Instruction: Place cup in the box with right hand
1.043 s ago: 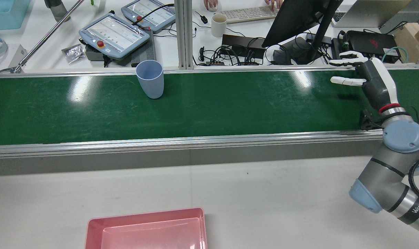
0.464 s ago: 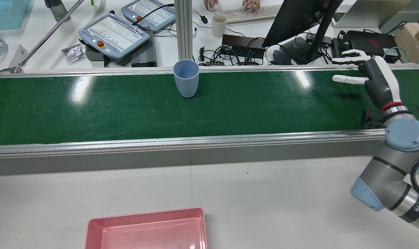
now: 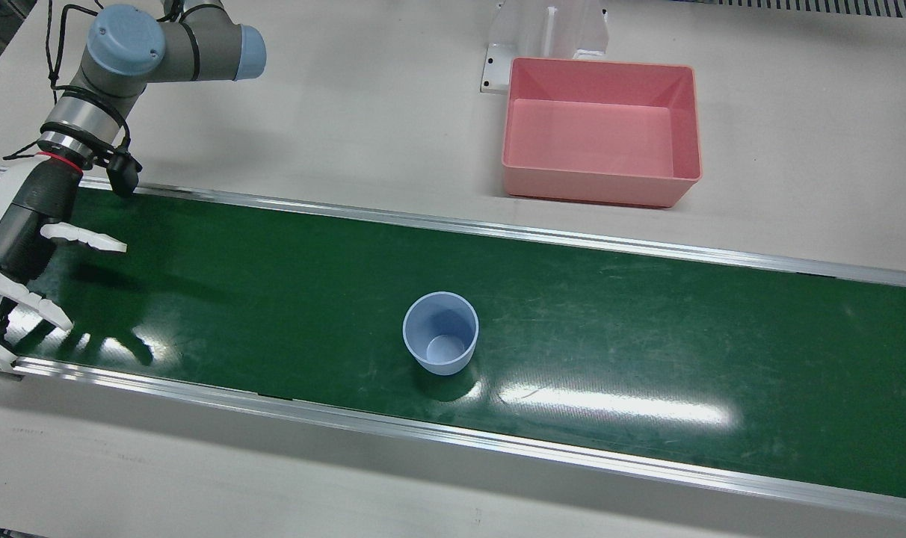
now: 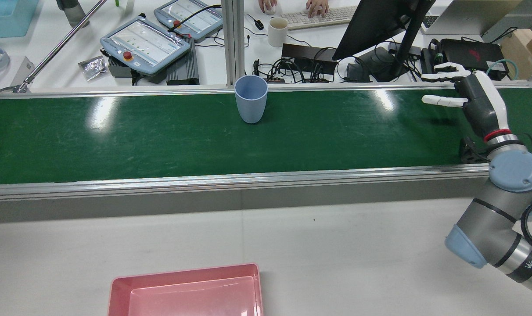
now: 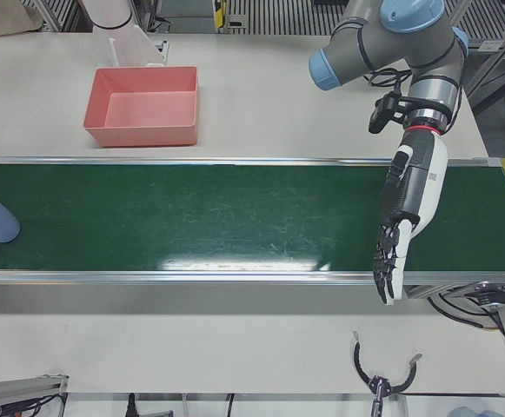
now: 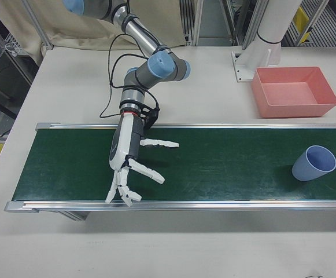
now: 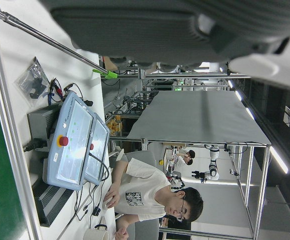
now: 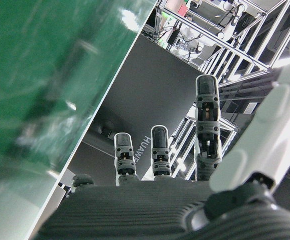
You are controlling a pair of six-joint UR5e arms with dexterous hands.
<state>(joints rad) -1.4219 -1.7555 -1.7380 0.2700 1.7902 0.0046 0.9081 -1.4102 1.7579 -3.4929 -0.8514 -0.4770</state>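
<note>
Rear view shows our right hand [image 4: 472, 98] fingers spread, holding nothing, above the green conveyor belt [image 4: 116, 145]; the blue cup [image 4: 251, 104] stands upright well apart. We judge we're awaiting it; next, close around the cup. Left hand's fingers: open.

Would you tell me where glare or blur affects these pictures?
Front view: a bright glare streak on the belt beside the cup. Rear view: two glare patches on the belt. Right hand view: the belt is blurred, while the right hand's fingertips are sharp.
</note>
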